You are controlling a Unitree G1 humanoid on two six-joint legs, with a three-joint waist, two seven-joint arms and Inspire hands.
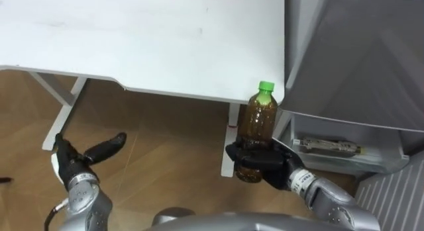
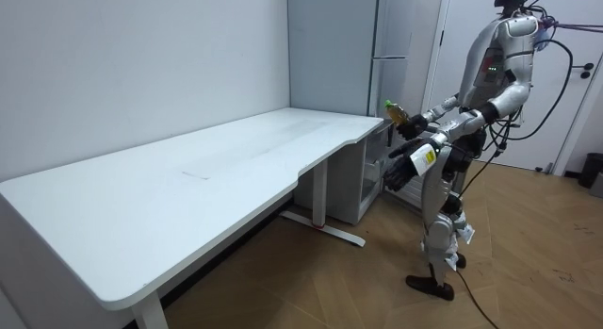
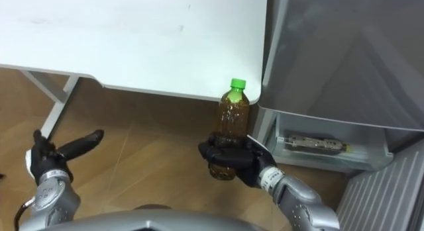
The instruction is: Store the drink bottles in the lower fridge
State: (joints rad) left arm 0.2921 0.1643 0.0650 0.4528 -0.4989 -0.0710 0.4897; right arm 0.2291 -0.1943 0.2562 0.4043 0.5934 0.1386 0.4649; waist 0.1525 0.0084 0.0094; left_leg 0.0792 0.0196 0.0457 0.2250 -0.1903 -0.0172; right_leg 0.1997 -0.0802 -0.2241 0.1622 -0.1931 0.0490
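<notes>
A bottle (image 1: 259, 122) of brown drink with a green cap is held upright in my right hand (image 1: 258, 163), whose dark fingers wrap round its lower half; it shows again as the bottle (image 3: 233, 125) in my right hand (image 3: 232, 157). It hangs in the air just off the white table's near right corner (image 1: 268, 92), beside the open lower fridge (image 1: 344, 135). My left hand (image 1: 83, 155) floats over the wooden floor at lower left, fingers straight, holding nothing. The room view has me standing at the table's end before the grey fridge (image 2: 330, 74), the bottle (image 2: 396, 110) raised.
The white table (image 1: 146, 39) fills the upper left, its legs (image 1: 56, 115) on the wooden floor. A drawer of the fridge (image 1: 338, 151) holds a clear bottle lying on its side. The ribbed fridge door (image 1: 397, 198) is at lower right.
</notes>
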